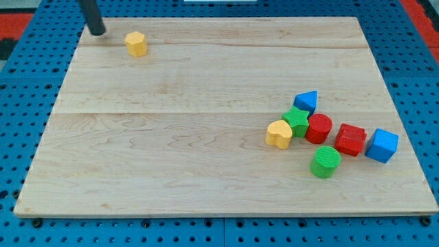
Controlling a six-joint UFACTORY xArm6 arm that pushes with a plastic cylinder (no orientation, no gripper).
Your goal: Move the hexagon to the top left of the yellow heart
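Observation:
The yellow hexagon [136,43] lies near the view's top left corner of the wooden board [171,137]. The yellow heart [278,134] lies far off at the view's right, at the left end of a cluster of blocks. My tip [98,31] stands at the board's top left edge, a short way to the left of the hexagon and slightly above it, not touching it.
Next to the heart lie a green star [298,120], a red cylinder [319,128], a blue triangular block [306,101], a red block [350,139], a blue cube [382,145] and a green cylinder [325,162].

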